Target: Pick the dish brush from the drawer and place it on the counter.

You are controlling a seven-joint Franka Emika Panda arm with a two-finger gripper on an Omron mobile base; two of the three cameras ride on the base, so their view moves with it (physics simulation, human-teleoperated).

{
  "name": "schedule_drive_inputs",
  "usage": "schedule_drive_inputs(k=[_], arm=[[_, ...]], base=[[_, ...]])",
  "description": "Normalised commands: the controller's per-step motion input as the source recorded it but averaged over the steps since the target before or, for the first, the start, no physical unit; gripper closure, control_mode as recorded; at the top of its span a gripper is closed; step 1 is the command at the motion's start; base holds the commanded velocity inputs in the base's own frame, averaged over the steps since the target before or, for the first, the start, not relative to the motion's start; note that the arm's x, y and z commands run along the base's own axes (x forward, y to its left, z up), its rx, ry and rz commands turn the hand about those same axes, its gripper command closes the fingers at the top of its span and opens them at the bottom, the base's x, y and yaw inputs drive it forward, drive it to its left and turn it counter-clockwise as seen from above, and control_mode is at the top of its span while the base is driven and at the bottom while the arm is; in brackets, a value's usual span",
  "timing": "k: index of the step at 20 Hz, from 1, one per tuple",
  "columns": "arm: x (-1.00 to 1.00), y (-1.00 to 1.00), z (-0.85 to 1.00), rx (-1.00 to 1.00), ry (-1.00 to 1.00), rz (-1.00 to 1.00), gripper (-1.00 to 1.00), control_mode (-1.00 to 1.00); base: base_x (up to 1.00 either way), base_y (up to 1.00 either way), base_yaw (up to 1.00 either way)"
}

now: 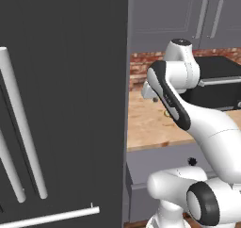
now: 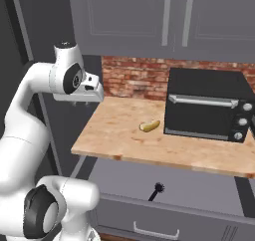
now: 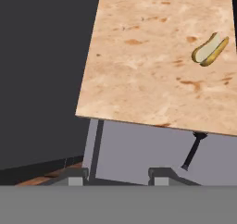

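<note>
My fingers [image 3: 115, 174] hang above the left end of the surface [image 2: 119, 135], tips set apart with nothing between them. In the hand view the dish brush [image 3: 193, 150] lies in the open drawer [image 3: 139, 156] at about 5 o'clock, its head tucked under the surface's front edge and its handle pointing toward me. From the right base view the same brush [image 2: 156, 190] rests on the grey drawer floor [image 2: 199, 192], head at 1 o'clock, handle at 7 o'clock, well below and to the right of my hand. A small curved yellow object [image 2: 150, 126] sits on the planks near the middle, at 2 o'clock in the hand view [image 3: 210, 49], apart from everything else. A black toaster oven [image 2: 206, 104] stands at the right end of the surface, just beside the yellow object. A tall dark panel with pale bar handles [image 1: 21, 128] closes off the left side. Red brick wall [image 2: 132, 78] backs the surface; grey wall cupboards [image 2: 174, 16] hang above it.
</note>
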Motion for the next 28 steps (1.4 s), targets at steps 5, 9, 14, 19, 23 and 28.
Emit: schedule_drive_inputs(k=[5, 9, 14, 19, 23, 28], arm=[[0.00, 0.00, 0.00, 0.00, 0.00, 0.00, -1.00, 1.00], [0.00, 0.00, 0.00, 0.00, 0.00, 0.00, -1.00, 1.00], [0.00, 0.00, 0.00, 0.00, 0.00, 0.00, -1.00, 1.00], [0.00, 0.00, 0.00, 0.00, 0.00, 0.00, -1.00, 1.00], [-0.36, -0.21, -0.21, 0.00, 0.00, -0.02, -1.00, -1.00], [-0.05, -0.57, -0.30, 0.02, 0.11, -0.01, -1.00, -1.00]], base=[[-0.03, -0.02, 0.00], [-0.33, -0.36, 0.00], [-0.55, -0.66, -0.04], [-0.61, -0.44, -0.04], [-0.13, -0.06, -0.01], [0.00, 0.00, 0.00]])
